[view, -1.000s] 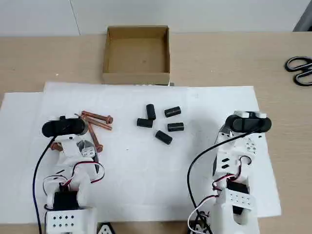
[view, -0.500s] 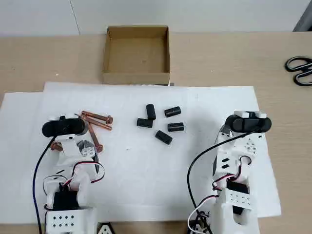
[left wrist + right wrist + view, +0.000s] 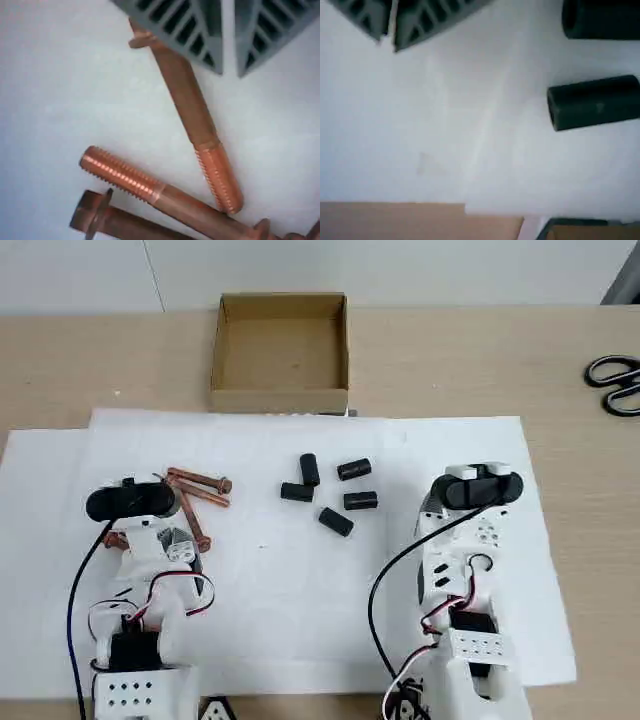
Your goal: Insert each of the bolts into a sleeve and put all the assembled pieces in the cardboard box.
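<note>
The table (image 3: 100,350) carried a white paper sheet (image 3: 300,590), probably laid down so the small dark and copper parts would stand out. The cardboard box (image 3: 279,399) sat open and without parts, well beyond both sets of fingers, waiting for assembled pieces; none appeared to be made yet.

The left gripper (image 3: 230,70) hung low over the bolts (image 3: 200,490). Its fingers (image 3: 192,30) were drawn together with only a sliver of gap and grasped nothing. The nearest bolt (image 3: 192,120) lay with its head just beside one fingertip, its shank running away from the tips; two more bolts (image 3: 150,190) lay farther out. That suggested a pick being lined up.

The right gripper (image 3: 388,42) was likewise pinched nearly closed and without load. The sleeves (image 3: 360,501) lay off to one side of its fingers, the closest sleeve (image 3: 595,102) near but apart.

Scissors (image 3: 615,383) rested far from either gripper.

No lettering could be read on anything.
</note>
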Robot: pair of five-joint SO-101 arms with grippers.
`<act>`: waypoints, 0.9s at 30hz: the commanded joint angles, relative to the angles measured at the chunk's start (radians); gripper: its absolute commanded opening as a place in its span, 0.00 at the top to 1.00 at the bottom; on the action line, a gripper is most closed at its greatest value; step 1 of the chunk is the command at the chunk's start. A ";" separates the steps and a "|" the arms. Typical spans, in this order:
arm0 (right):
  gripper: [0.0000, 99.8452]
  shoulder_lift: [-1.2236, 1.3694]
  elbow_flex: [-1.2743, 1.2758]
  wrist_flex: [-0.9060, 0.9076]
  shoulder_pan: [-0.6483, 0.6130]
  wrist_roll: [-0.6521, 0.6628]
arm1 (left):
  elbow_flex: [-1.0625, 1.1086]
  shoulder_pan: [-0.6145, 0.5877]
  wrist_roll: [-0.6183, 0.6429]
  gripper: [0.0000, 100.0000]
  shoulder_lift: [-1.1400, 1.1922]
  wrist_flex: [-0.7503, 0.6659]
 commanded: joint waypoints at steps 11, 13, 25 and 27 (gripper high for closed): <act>1.00 -0.015 -0.661 0.960 0.074 -0.155 | -0.427 0.000 -0.003 0.99 -0.002 0.256; 1.00 -0.018 -0.730 1.043 0.079 -0.146 | -0.469 0.000 -0.003 0.99 -0.002 0.295; 1.00 -0.019 -1.030 1.500 0.074 -0.061 | -0.716 0.006 -0.074 0.99 0.000 0.535; 1.00 -0.019 -1.076 1.572 0.070 -0.038 | -0.733 -0.002 -0.158 0.99 0.000 0.568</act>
